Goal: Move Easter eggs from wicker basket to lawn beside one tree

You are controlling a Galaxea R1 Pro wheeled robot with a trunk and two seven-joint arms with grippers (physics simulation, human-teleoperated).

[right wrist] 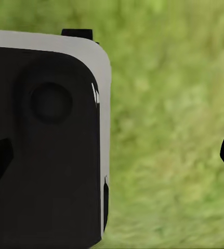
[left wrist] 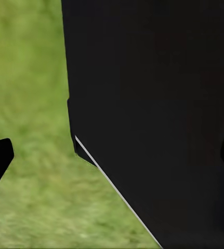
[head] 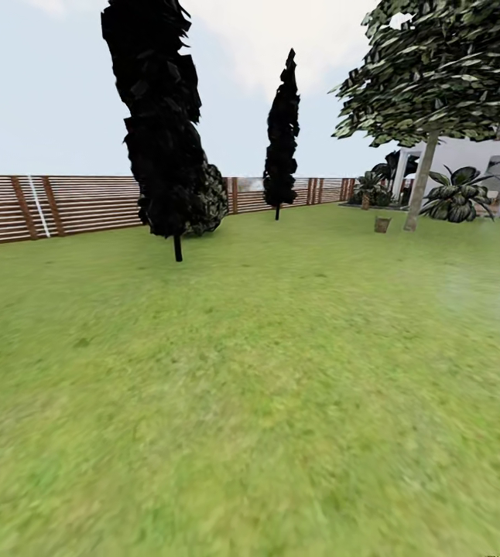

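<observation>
Robot travelling over lawn (head: 250,402); wicker basket (head: 382,224) sitting far ahead beside tree (head: 422,182), well away from jaws. Both grippers showing parted, empty fingertips, likely tucked for driving.

- A slatted wooden fence (head: 72,205) runs along the far edge of the garden.
- Two dark narrow trees (head: 165,131) stand before it, well apart.
- A white building (head: 482,166) stands at far right, with leafy plants (head: 457,197) beside it.
- The sky (head: 49,93) is pale and lightly clouded, the daylight even.
</observation>
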